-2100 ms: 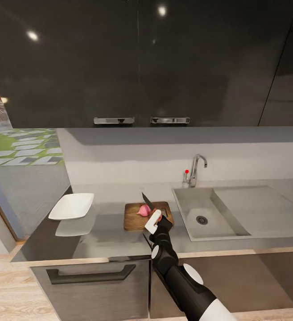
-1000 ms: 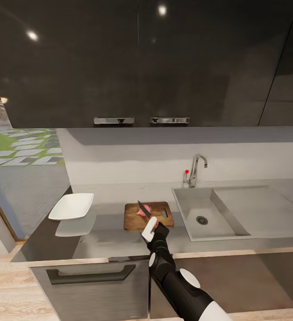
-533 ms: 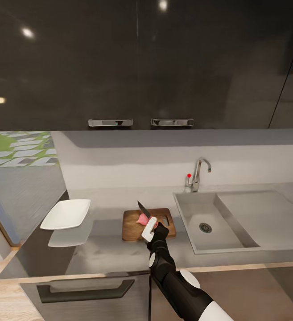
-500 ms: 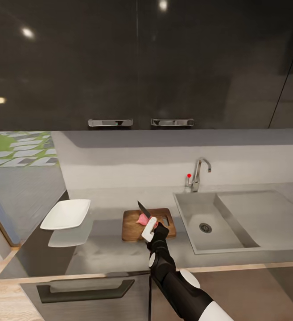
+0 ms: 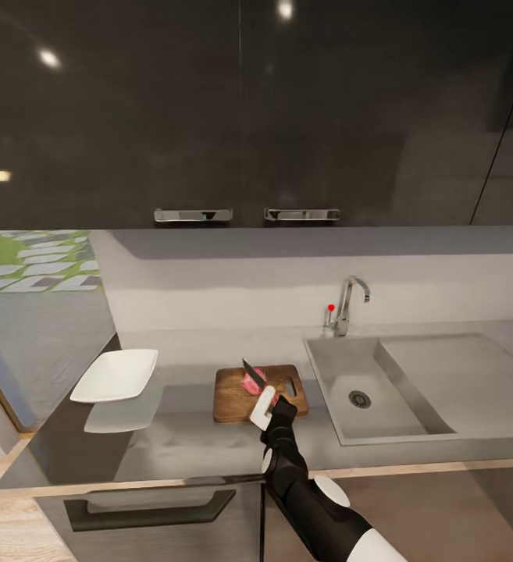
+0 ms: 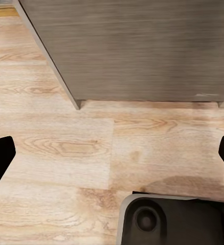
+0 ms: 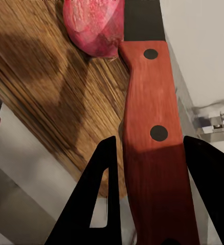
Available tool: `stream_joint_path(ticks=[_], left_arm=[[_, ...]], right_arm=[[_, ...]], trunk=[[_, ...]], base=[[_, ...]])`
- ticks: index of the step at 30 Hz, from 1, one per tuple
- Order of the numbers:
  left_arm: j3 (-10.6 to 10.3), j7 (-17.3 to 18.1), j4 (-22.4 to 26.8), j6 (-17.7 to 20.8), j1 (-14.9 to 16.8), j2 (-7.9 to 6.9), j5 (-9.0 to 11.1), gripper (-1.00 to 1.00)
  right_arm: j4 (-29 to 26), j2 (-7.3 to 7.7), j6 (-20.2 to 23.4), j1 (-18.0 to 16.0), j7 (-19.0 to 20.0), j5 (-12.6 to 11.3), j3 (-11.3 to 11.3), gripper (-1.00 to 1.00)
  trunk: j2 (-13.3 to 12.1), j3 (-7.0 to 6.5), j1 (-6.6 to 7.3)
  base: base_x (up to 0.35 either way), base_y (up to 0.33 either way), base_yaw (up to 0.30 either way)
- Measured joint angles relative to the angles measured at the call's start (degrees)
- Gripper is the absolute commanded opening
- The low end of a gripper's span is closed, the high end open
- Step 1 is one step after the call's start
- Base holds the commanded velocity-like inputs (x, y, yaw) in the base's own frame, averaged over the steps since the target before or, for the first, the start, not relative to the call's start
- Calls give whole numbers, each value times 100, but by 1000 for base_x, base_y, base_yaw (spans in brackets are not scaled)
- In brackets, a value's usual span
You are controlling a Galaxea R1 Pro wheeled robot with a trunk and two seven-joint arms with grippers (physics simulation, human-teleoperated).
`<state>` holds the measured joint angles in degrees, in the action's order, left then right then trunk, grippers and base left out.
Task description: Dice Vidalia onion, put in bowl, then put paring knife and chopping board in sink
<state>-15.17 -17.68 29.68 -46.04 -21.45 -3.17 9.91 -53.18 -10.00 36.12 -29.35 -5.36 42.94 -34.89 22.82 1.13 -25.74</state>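
The chopping board [image 5: 233, 394] lies on the countertop [image 5: 186, 437] just left of the sink [image 5: 330, 386]. The pinkish-red Vidalia onion [image 5: 251, 383] rests on the board; the right wrist view shows it as a wedge-like piece [image 7: 94, 25] touching the knife where blade meets handle. My right gripper [image 5: 264, 406] is shut on the paring knife's red-orange handle [image 7: 152, 127], with the dark blade [image 5: 253, 373] slanting over the onion. The white bowl [image 5: 115, 375] sits at the counter's left end. My left gripper [image 6: 112, 153] hangs open over the wooden floor.
A chrome tap [image 5: 348, 300] with a red dot stands behind the sink; the drainboard [image 5: 459, 367] lies to its right. Dark wall cabinets [image 5: 248, 117] hang overhead. A drawer handle [image 5: 147, 507] sits below the counter edge. The robot's base [image 6: 168, 219] shows beneath the left gripper.
The camera came closer to the counter about a second ago. Since then the right gripper has shifted the knife slightly, bringing the blade lower against the onion.
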Motion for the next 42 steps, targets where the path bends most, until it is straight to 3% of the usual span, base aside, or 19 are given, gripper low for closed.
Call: stream_joint_path(ticks=[33,42], left_arm=[[0,0,-6,0,0,0,1,100],[-1,0,-9,0,0,0,2,100]], right_arm=[[-4,0,-8,3,4,9,3,-100],[116,0,-236,3,-1,-17,-2,-100]], trunk=[[0,0,0],[0,0,0]], base=[[0,0,0],[0,0,0]])
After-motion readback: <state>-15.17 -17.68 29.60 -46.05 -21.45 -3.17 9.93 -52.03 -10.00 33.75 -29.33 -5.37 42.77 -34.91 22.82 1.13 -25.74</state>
